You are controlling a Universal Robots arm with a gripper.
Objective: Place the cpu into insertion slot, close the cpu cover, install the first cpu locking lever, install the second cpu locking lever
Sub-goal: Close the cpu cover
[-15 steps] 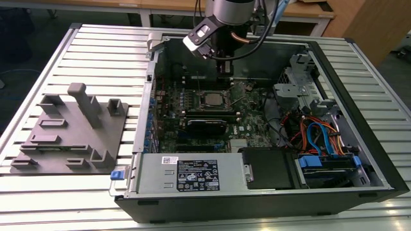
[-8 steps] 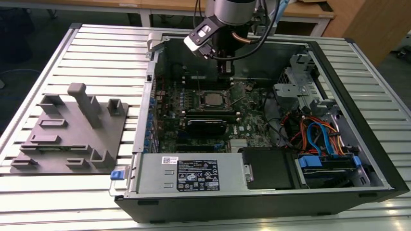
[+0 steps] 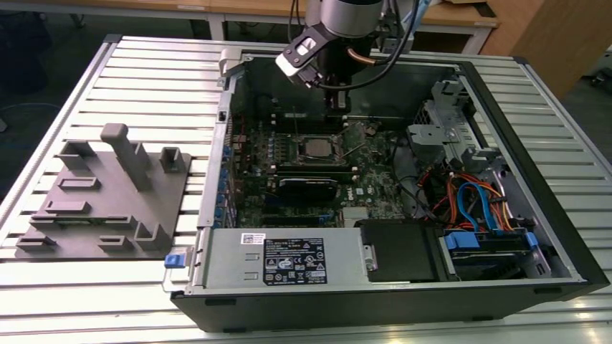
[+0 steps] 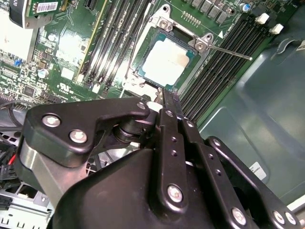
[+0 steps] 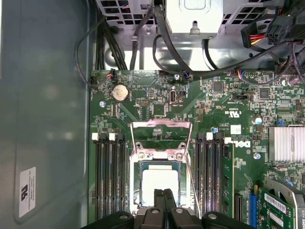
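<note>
The cpu (image 5: pixel 159 180) lies flat in the insertion slot (image 5: pixel 159 164) on the green motherboard, its silver top bare; it also shows in the second wrist view (image 4: pixel 164 64) and the exterior view (image 3: pixel 316 148). The cpu cover (image 5: pixel 161 125), a thin silver frame, stands tilted up from its hinge at the socket's far side. One thin locking lever (image 4: pixel 228 51) sticks out sideways, unlatched; another wire lever (image 5: pixel 191 181) runs along the socket. My gripper (image 5: pixel 165 194) hovers just above the socket's near edge with its fingers (image 4: pixel 167 102) pressed together, holding nothing. It hangs inside the open case (image 3: pixel 336 100).
Black memory slots (image 5: pixel 109 181) flank the socket on both sides. A card (image 5: pixel 281 205), a heatsink (image 5: pixel 286 143) and cable bundles (image 5: pixel 176 57) lie nearby. The case wall (image 5: pixel 43 119) is close. A grey fixture (image 3: pixel 105 193) sits on the table at the exterior view's left.
</note>
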